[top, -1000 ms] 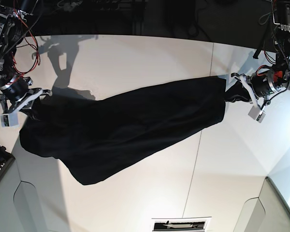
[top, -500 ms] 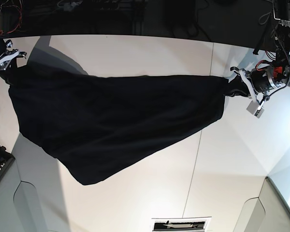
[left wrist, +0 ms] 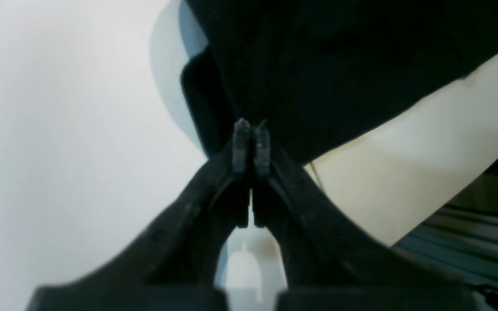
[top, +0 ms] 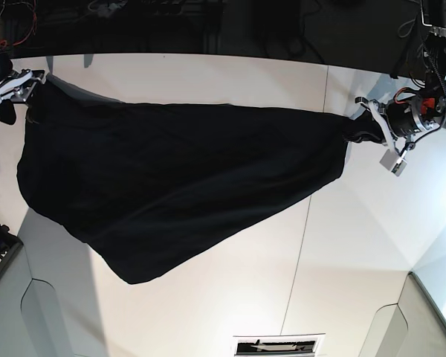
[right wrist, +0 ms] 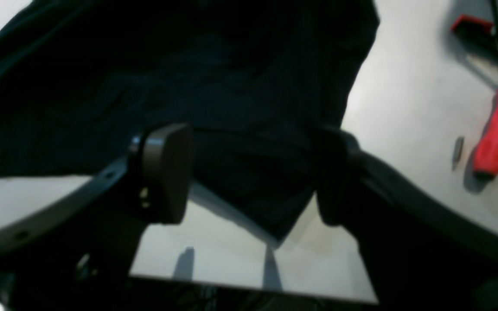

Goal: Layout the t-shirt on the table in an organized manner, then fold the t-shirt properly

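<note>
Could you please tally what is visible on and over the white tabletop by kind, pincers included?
T-shirt, black: 1
Left pincer, shut on the t-shirt: 1
Right pincer, jaws apart around a shirt corner: 1
Red-handled tool: 1
Table: 1
Total: 5

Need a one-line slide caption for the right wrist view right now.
Right gripper open, its pads straddling a corner of the black t-shirt over the white table.

Bare table [top: 230, 312] lies open near the t-shirt [top: 178, 178]; a red-handled tool [right wrist: 493, 138] lies off its corner.
</note>
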Tool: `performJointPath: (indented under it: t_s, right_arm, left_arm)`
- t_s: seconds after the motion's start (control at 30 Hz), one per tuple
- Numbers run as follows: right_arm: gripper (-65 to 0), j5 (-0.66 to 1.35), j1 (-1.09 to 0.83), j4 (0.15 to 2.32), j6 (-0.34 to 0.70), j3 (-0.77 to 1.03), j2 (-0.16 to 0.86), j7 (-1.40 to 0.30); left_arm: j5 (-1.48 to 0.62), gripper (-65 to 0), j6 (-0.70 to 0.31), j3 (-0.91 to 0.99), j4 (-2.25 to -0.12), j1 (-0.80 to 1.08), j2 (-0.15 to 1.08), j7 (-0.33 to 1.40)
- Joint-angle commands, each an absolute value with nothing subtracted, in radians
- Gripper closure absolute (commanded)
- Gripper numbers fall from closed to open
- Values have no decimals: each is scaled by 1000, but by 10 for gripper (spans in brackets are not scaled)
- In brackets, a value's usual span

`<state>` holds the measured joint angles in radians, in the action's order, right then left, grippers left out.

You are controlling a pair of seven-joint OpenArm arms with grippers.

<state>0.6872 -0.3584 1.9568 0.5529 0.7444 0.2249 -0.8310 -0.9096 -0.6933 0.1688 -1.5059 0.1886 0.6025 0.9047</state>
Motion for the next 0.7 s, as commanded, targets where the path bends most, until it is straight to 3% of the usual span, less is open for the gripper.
performJointPath:
  t_s: [0.0,0.1,0.23,0.3,0.33,0.4,0.43,0.67]
  right_arm:
    - [-428,693,-334,1974,545,753,241,-782]
    - [-429,643,-263,1958,496,752,235,-703]
    - [-428,561,-128,1855,471,723,233,-696]
    - [-419,540,-72,1768,472,688,233,-695]
    - [-357,521,-47,1720,476,665,233,-694]
    - [-98,480,-4,1625,483,617,233,-694]
    - [0,464,13,1583,483,596,233,-690]
    - [0,460,52,1469,495,520,233,-726]
  left_arm:
    - [-935,-33,-698,180,-1525,181,635,887]
    - [-969,-65,-698,180,-1525,181,656,888]
    - [-984,-258,-698,180,-1525,181,662,889]
    - [-984,-301,-698,180,-1525,181,663,889]
    - [-984,-301,-698,180,-1525,181,663,889]
    - [-984,-301,-698,180,-1525,181,663,888]
    - [-988,-301,-698,181,-1527,181,662,887]
    - [-1013,-301,-698,260,-1617,180,662,880]
